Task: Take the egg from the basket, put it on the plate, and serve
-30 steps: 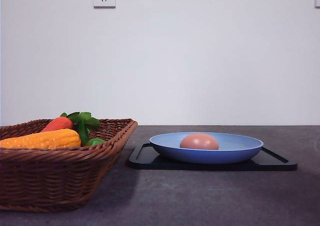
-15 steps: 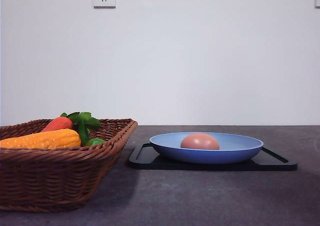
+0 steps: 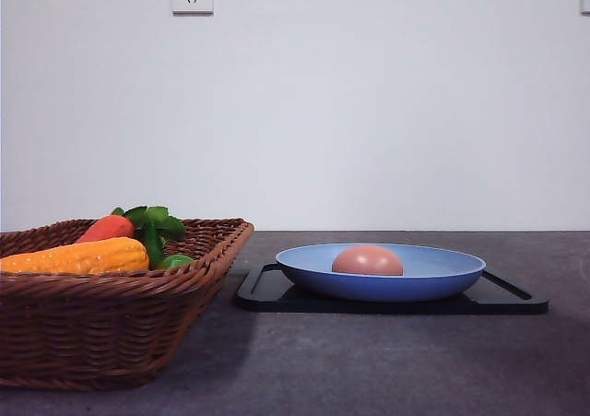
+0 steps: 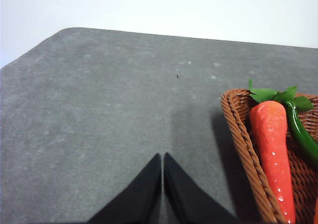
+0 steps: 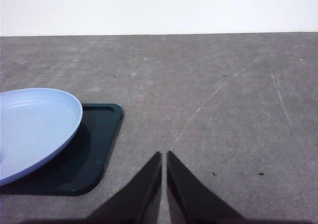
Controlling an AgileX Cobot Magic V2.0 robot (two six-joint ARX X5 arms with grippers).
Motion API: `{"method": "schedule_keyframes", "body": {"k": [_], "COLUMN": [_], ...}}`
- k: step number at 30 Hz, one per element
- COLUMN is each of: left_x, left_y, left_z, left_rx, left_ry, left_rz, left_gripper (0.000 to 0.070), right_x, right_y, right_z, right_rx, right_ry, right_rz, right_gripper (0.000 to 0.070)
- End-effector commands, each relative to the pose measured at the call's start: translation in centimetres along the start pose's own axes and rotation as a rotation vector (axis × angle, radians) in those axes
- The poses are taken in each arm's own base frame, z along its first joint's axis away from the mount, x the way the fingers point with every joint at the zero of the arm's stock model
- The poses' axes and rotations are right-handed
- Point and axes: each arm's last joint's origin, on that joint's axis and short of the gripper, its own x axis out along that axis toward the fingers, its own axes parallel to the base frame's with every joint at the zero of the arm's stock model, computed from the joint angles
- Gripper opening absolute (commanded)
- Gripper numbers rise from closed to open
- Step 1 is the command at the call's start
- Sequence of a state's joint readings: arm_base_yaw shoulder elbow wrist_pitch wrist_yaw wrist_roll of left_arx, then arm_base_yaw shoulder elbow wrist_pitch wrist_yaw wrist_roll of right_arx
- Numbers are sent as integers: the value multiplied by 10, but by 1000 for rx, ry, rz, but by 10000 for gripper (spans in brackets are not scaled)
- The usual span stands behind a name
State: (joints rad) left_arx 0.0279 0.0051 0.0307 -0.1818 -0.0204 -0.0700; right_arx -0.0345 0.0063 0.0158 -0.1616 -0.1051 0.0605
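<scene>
Both claws are clenched with nothing between their tips: the left claw (image 4: 162, 157) hangs over bare grey bench (image 4: 99, 110) just beside the rim of the wide, shallow, dark brown woven wicker basket (image 3: 111, 314), its black fingers pressed together to a thin seam, and the right claw (image 5: 164, 155) hangs the same way over open bench near the corner of the flat black rectangular tray (image 5: 97, 134). Neither touches any object. From the front, the smooth pinkish-brown oval egg (image 3: 368, 260) lies in the large, round, shallow blue plate (image 3: 442, 273), a little left of its middle, and the plate sits on the black tray, which lies on the bench just right of the basket. In the basket remain an orange-red carrot (image 3: 106, 227) with green leaves, a yellow-orange bumpy ear of corn (image 3: 78, 256) and a small green round vegetable (image 3: 173, 261). Judging from this, the transfer is done and only the serving is left, if anything. That step would call for a claw to part its fingers, come to the plate rim or the tray edge, and shift it level and slowly, since the egg lies loose on a shallow surface and could roll toward the rim.
</scene>
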Motion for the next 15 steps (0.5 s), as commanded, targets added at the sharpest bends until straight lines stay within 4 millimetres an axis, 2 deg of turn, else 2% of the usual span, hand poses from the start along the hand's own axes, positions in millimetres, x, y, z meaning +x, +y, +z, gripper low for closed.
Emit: {"method": "schedule_keyframes", "body": {"k": [1, 15], "left_x": [3, 3], "left_y": [0, 0], "left_z": [-8, -8], "left_rx": [-2, -2], "left_ry": [15, 15], "left_rz": [0, 0], "left_gripper": [0, 0], "right_x": [0, 0], "right_y": [0, 0], "right_z": [-2, -2], "right_rx": [15, 15], "right_ry": [-1, -1], "right_rz": [-3, -3], "right_gripper": [0, 0]}}
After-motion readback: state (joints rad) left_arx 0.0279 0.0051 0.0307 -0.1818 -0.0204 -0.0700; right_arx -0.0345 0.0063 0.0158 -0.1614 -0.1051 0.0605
